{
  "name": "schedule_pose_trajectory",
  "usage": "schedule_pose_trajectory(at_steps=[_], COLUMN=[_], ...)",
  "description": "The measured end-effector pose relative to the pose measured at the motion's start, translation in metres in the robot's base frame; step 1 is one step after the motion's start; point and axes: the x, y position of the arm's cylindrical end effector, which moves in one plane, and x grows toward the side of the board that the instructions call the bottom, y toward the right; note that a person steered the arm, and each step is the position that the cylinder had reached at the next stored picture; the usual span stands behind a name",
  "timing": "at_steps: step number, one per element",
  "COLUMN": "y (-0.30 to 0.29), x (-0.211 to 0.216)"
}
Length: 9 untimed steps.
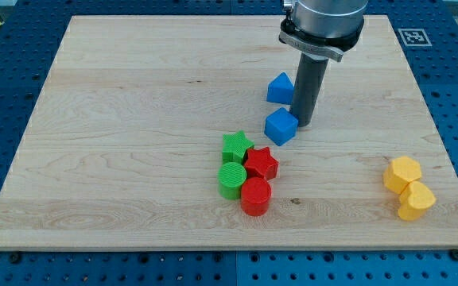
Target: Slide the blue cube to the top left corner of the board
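Note:
The blue cube [281, 126] sits on the wooden board [133, 119] right of centre. My tip [304, 123] is down on the board just to the right of the cube, touching or nearly touching its right side. A second blue block, a triangular prism [280, 88], lies just above the cube and left of the rod. The board's top left corner [78, 24] lies far to the view's left and top.
Below the cube lies a tight cluster: a green star [236, 147], a red star [261, 164], a green cylinder [232, 179] and a red cylinder [255, 196]. Two yellow blocks [402, 174] [416, 200] sit near the board's right edge.

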Motion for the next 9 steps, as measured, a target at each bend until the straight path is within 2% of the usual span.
schedule_pose_trajectory(at_steps=[1,2,3,6,9], y=[0.016,0.031,0.005,-0.089,-0.203], x=[0.009,0.036,0.040,-0.036,-0.079])
